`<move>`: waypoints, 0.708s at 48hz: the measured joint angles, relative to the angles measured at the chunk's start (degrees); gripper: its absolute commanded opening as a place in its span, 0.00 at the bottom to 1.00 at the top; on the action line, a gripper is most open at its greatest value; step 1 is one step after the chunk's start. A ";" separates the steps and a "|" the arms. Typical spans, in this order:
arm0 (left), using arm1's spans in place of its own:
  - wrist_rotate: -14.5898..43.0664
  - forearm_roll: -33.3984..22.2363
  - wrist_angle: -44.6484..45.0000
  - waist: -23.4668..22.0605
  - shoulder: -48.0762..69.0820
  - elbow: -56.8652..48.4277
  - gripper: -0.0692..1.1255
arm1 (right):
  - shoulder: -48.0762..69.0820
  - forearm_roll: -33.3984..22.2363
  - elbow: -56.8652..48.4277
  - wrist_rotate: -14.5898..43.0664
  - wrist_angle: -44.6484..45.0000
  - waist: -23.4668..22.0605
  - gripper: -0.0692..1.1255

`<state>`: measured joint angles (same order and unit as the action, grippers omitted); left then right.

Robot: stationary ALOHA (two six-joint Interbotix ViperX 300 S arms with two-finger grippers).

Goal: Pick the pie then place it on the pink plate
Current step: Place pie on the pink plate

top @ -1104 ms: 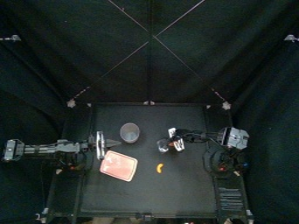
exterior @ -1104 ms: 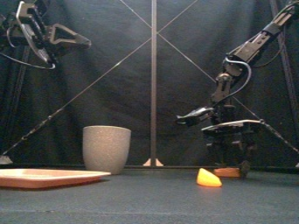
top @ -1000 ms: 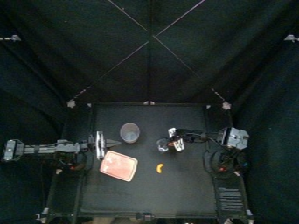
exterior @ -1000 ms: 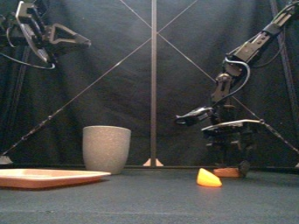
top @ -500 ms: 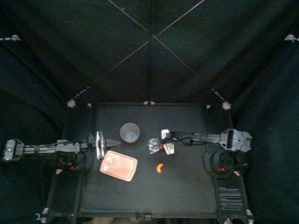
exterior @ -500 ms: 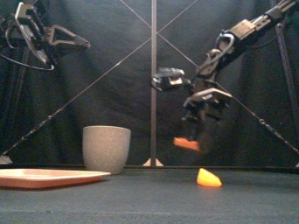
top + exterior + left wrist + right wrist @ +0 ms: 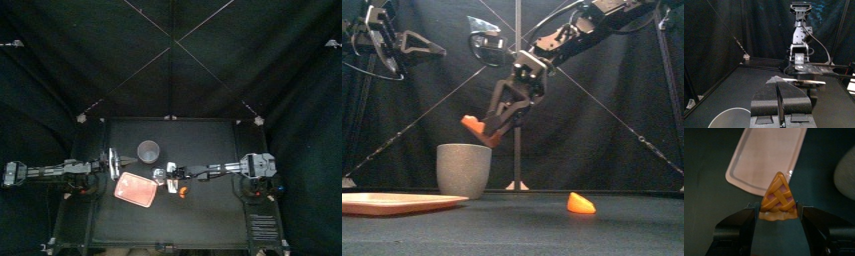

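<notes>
The pie (image 7: pixel 777 198), an orange wedge with a lattice top, is held between the jaws of my right gripper (image 7: pixel 777 212). In the front view the pie (image 7: pixel 473 126) hangs high above the table with the right gripper (image 7: pixel 493 124) shut on it, over the grey cup. From above, the right gripper (image 7: pixel 162 178) is at the right edge of the pink plate (image 7: pixel 136 187). In the right wrist view the pink plate (image 7: pixel 763 159) lies just beyond the pie. My left gripper (image 7: pixel 779 86) rests shut at the table's left (image 7: pixel 114 163).
A tall grey speckled cup (image 7: pixel 464 169) stands behind the plate (image 7: pixel 396 203). A small orange toy (image 7: pixel 581 204) lies on the table right of the middle (image 7: pixel 183 191). The right arm stretches across from the right side.
My right gripper has risen from low at the right and carried the pie leftward to the plate's edge. The left arm has stayed still.
</notes>
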<state>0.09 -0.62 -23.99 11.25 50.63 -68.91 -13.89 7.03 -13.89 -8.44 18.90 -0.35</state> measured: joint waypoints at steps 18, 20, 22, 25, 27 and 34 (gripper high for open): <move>0.18 0.09 0.00 1.58 4.83 -0.09 0.06 | -15.21 -2.37 15.64 5.71 -4.83 3.34 0.64; 0.18 0.09 0.00 1.85 5.27 -0.18 0.06 | -16.52 -2.72 17.05 5.89 -4.75 3.34 0.65; 0.18 0.09 0.00 2.11 5.45 -0.35 0.06 | -17.67 -2.99 18.37 5.89 -4.75 3.25 0.65; 0.18 0.00 0.00 2.20 5.63 -0.62 0.06 | -18.72 -3.08 19.78 6.15 -4.57 3.25 0.67; 0.18 0.09 0.00 2.29 5.63 -0.70 0.06 | -19.25 -3.08 20.57 6.15 -4.39 3.25 0.68; 0.18 0.09 0.00 2.29 5.63 -0.79 0.06 | -20.39 -2.99 22.41 6.15 -3.43 3.16 0.79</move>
<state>0.26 -0.53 -23.99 13.54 56.25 -69.70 -34.28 4.04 8.53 -2.29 15.47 2.81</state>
